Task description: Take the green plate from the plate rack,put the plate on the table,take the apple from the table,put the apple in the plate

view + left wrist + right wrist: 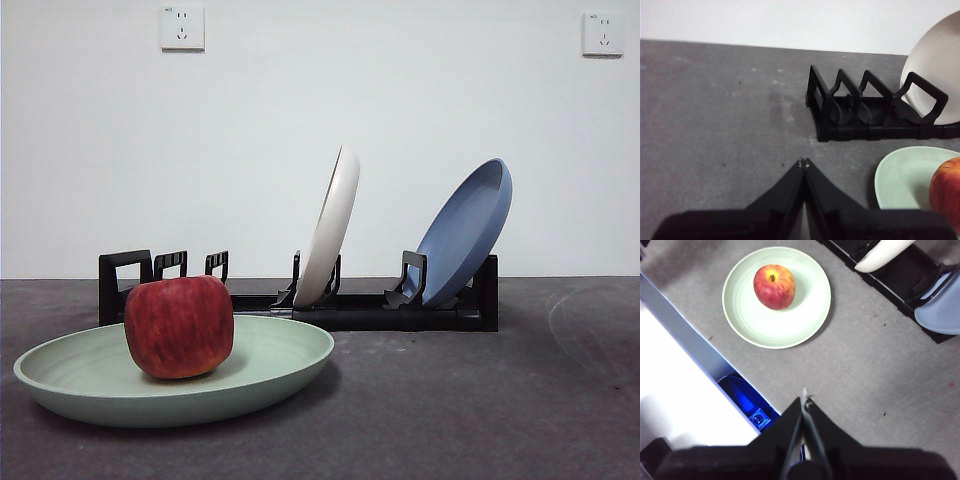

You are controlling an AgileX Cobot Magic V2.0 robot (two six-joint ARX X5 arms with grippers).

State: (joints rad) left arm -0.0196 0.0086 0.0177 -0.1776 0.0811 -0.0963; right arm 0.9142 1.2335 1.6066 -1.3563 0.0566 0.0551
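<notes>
Green plate (265,375) lies flat on the desk (480,410), in front of the plate rack (390,310), toward the rack's empty end. Apple (179,326) sits upright inside the plate, stem up in the right wrist view, a little off the plate's centre and clear of the rim. Nothing touches either.

Rack holds two other plates: a cream-white plate (332,228) standing in a middle slot and a blue plate (466,230) leaning in the end slot. The slots at the opposite end are vacant.

Left pincer (803,161): jaws pressed together, tips meeting, holding nothing. It hangs over bare desk, just off the empty end of the rack, with the plate's rim and the apple at the side of its view.

Right pincer (804,399): jaws also pressed together, empty, high above the desk near its front edge, well apart from plate and rack.

Judgement: all four steps read as done, with the plate out of the rack and on the desk and the apple in it. No step is in hand. The next move calls only for both arms to stay clear of the plate; no further grasp looks needed.
</notes>
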